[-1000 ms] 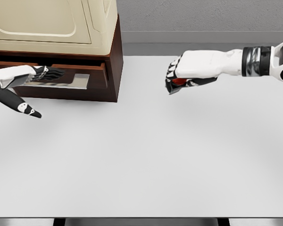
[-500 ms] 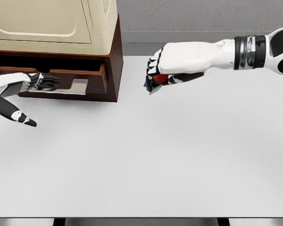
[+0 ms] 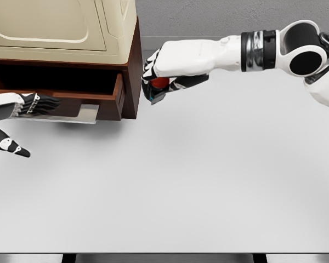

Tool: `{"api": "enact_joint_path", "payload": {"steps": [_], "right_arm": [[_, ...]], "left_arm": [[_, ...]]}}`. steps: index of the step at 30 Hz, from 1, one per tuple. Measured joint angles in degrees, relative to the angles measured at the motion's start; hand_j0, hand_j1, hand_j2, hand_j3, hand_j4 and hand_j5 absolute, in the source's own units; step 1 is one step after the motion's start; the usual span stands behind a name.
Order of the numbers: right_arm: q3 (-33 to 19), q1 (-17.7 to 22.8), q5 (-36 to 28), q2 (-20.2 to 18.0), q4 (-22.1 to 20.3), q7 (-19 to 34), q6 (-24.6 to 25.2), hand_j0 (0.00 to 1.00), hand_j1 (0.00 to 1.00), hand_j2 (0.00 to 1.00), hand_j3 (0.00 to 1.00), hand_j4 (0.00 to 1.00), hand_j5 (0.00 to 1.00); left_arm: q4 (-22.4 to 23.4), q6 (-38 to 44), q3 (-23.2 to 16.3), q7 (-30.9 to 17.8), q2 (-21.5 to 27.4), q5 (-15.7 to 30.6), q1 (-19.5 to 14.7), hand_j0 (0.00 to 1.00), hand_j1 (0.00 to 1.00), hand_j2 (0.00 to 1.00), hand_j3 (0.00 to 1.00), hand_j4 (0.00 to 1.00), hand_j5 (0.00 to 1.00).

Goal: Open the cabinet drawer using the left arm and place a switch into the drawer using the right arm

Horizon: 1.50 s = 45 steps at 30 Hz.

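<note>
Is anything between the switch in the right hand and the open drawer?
Only the cabinet's right side wall. The right hand holds the switch just right of that corner; the drawer lies left, open toward the front.

no readable text, labels or numbers anywhere

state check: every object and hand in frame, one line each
cabinet drawer: pulled open, interior in shadow.
left hand: fingers on the drawer's metal handle.
switch: red, held off the table, just right of the cabinet.
right hand: shut on the switch.
table: white.
</note>
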Motion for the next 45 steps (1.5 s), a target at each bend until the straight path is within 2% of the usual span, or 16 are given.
{"api": "enact_joint_path", "payload": {"steps": [15, 18, 24, 29, 34, 45], "right_arm": [[1.73, -4.04, -0.05, 6.6, 2.2, 0.01, 4.25, 0.48, 0.48, 0.48, 0.48, 0.48, 0.48], [2.17, -4.83, -0.1, 8.19, 3.42, 0.0, 4.75, 0.48, 0.48, 0.48, 0.48, 0.48, 0.48], [3.43, -6.33, -0.05, 11.46, 6.62, 0.01, 5.04, 0.48, 0.48, 0.48, 0.48, 0.48, 0.48], [4.38, -7.56, -0.06, 14.51, 9.66, 0.0, 5.1, 0.48, 0.48, 0.48, 0.48, 0.48, 0.48], [4.84, -8.44, -0.05, 16.9, 11.95, 0.0, 5.3, 0.48, 0.48, 0.48, 0.48, 0.48, 0.48], [6.72, -9.93, 0.81, 21.85, 20.58, 0.0, 4.51, 0.48, 0.48, 0.48, 0.48, 0.48, 0.48]], "left_arm": [[-0.3, -0.06, 0.63, -0.77, 2.19, 2.88, 1.57, 1.0, 1.0, 1.0, 1.0, 1.0, 1.0], [-0.23, -0.08, 0.71, -0.87, 2.34, 2.02, 1.5, 1.0, 1.0, 1.0, 1.0, 1.0, 1.0], [0.08, -0.22, 3.05, -0.89, 2.17, -0.79, 1.41, 1.0, 1.0, 1.0, 1.0, 1.0, 1.0], [0.06, -1.57, 5.94, -0.9, 2.29, 2.79, 0.69, 1.0, 1.0, 1.0, 1.0, 1.0, 1.0], [0.02, -9.83, 7.4, -0.89, 2.33, 6.47, 0.87, 1.0, 1.0, 1.0, 1.0, 1.0, 1.0], [-0.04, -28.76, 7.61, -0.9, -0.38, 7.47, 1.14, 1.0, 1.0, 1.0, 1.0, 1.0, 1.0]]}}
